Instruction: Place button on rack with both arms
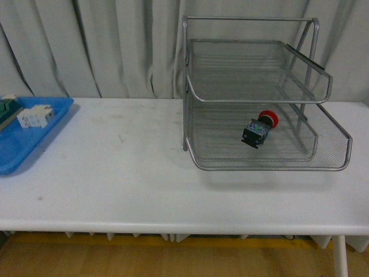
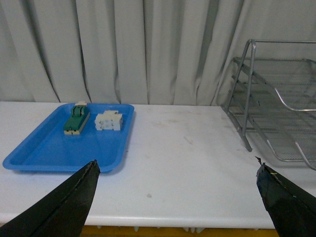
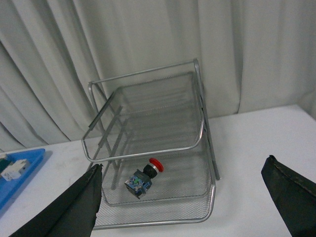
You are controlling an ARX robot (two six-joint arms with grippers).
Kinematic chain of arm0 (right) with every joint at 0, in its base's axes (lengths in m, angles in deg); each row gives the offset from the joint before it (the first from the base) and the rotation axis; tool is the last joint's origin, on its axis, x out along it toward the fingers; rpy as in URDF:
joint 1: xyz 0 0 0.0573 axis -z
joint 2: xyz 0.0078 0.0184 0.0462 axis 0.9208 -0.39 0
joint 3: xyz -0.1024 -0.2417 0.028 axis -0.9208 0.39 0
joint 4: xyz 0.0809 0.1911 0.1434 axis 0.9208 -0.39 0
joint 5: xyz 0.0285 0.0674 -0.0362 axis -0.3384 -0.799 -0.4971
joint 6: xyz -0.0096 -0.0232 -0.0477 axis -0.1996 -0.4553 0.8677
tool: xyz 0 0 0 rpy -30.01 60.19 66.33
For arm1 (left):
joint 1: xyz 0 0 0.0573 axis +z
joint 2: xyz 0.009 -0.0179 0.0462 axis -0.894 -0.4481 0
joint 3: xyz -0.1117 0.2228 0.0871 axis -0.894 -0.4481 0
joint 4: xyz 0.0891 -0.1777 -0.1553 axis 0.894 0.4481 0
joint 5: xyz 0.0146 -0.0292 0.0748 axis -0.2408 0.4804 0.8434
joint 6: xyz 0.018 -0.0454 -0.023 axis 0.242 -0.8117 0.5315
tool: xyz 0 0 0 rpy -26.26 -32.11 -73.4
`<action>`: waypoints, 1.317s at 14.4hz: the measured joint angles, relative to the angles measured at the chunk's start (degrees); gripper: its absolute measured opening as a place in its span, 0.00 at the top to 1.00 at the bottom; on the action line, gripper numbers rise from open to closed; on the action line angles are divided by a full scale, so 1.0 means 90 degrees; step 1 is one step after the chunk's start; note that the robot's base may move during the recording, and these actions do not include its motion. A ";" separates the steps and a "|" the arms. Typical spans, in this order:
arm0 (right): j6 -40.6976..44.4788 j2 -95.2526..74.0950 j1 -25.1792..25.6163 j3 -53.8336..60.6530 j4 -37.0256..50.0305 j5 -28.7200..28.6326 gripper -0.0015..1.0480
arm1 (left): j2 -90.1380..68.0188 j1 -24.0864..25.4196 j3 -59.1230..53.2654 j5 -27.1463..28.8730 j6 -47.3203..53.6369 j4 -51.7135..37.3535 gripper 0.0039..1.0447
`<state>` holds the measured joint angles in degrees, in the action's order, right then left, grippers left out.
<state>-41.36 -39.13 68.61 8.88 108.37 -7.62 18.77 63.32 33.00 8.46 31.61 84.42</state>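
The button (image 1: 260, 128), with a red cap and a black-and-bluish body, lies on its side on the mesh of a lower tier of the silver wire rack (image 1: 271, 168), under the top tier. The right wrist view shows the button (image 3: 143, 177) inside the rack (image 3: 153, 221). My right gripper (image 3: 183, 163) is open and empty, held back from the rack's front and above the table. My left gripper (image 2: 177, 167) is open and empty over the table's front edge. The rack's frame (image 2: 247, 94) stands off to one side of it. Neither arm shows in the front view.
A flat blue tray (image 1: 23, 144) sits at the table's left end and also shows in the left wrist view (image 2: 49, 148). It holds a green terminal block (image 2: 76, 119) and a white blocky component (image 2: 108, 120). A grey curtain hangs behind the white table (image 1: 127, 173).
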 joint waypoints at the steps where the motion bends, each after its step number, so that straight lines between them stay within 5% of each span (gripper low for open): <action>1: -0.0214 -0.1222 -0.0010 -0.0712 0.0007 0.0041 0.06 | 0.0000 0.0000 0.0000 0.0000 0.0000 0.0000 0.06; 5: -0.0432 -0.4036 -0.0566 -0.2871 -0.1566 0.0039 0.06 | 0.0000 0.0000 0.0000 0.0000 0.0000 0.0000 0.06; 6: -0.0304 -0.4401 -0.0731 -0.3228 -0.1974 0.0126 0.13 | 0.0000 0.0000 0.0000 0.0000 0.0000 0.0000 0.06; 13: 0.0505 -0.5515 -0.1389 -0.3684 -0.3118 -0.0121 0.93 | 0.0000 0.0000 0.0000 0.0002 0.0000 0.0000 0.06; 19: 0.1086 -0.6506 -0.1639 -0.3708 -0.3079 0.0041 0.98 | 0.0000 0.0000 0.0000 0.0002 0.0000 0.0000 0.06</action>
<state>-31.59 -97.69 53.85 -24.49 80.66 -7.25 18.77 63.32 33.00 8.48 31.61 84.42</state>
